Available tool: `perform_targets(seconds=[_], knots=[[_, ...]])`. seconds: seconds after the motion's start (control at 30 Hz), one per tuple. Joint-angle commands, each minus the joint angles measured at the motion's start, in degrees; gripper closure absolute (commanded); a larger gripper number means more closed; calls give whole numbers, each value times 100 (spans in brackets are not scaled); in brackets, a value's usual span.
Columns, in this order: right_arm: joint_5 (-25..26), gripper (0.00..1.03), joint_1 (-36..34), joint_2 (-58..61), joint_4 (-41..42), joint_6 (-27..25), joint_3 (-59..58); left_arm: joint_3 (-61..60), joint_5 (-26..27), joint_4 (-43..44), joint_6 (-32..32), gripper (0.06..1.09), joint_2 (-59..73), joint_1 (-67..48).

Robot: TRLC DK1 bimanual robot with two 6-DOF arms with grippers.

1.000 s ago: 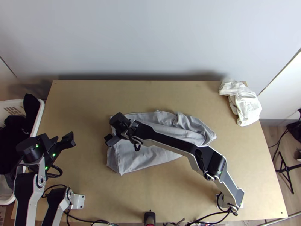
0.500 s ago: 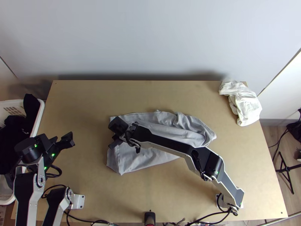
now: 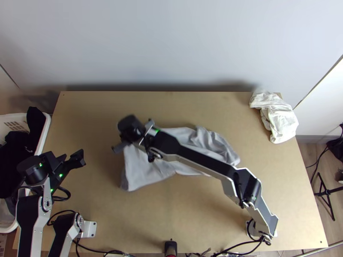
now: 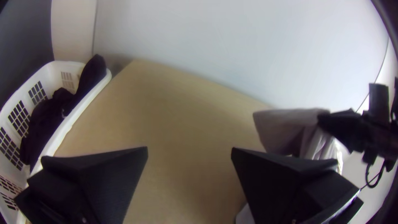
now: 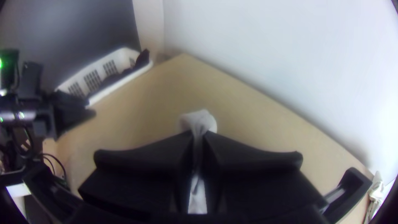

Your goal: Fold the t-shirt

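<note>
The grey t-shirt [image 3: 143, 169] lies in a long, partly bunched strip across the middle of the table, its left part raised. Over its left end is my right gripper [image 3: 119, 147], and in the right wrist view my right gripper [image 5: 199, 137] is shut on a pinched fold of the t-shirt [image 5: 198, 120]. The left wrist view shows the t-shirt [image 4: 286, 128] hanging lifted off the table. Above the table's left side, apart from the cloth, is my left gripper [image 3: 80, 159]; in its wrist view my left gripper [image 4: 189, 151] stands open with nothing between its fingers.
A white cloth [image 3: 278, 115] lies bunched at the table's far right corner. Beyond the left edge stands a white basket [image 3: 44, 132] with dark clothes [image 3: 15, 150]. Bare tabletop [image 3: 171, 107] stretches behind the t-shirt. The right arm crosses above the cloth.
My right gripper has lifted and moved toward the table's far side with the t-shirt's left part. The cloth's right end has shifted slightly left. The left arm has barely moved.
</note>
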Motion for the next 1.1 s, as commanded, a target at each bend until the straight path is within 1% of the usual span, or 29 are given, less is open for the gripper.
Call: perform_targets(seconds=[0.0,0.03,0.2,0.27,0.33,0.4,0.47,0.53,0.67,0.73,0.77,0.87,1.07], knots=[[152,94,-131,-257,296,-257,1080,67,70,194,-208,11,145,-214],[187,95,-140,-327,516,-319,1089,93,70,221,-252,11,172,-266],[301,95,-140,-626,1210,-670,1212,199,70,291,-410,11,207,-433],[424,95,-140,-723,1526,-784,1238,207,70,291,-463,11,189,-548],[662,95,-148,-810,1975,-943,1247,207,70,309,-463,11,180,-618],[820,95,-148,-881,2502,-1294,1247,199,70,344,-471,11,198,-618],[1031,96,-148,-925,3223,-1716,1238,190,70,361,-480,11,207,-662],[1154,96,-210,-977,3952,-1980,1247,172,70,379,-507,11,207,-715],[1391,97,-386,-1004,4778,-2586,1265,155,70,432,-533,11,216,-750],[1532,97,-544,-995,4945,-2876,1247,146,70,458,-542,11,224,-759],[1576,97,-623,-995,4954,-2911,1221,146,70,475,-542,11,233,-759],[1663,98,-860,-1136,4901,-2929,984,155,70,519,-542,11,277,-759],[2024,100,-1141,-1320,4620,-2938,825,207,70,555,-551,11,347,-759]])
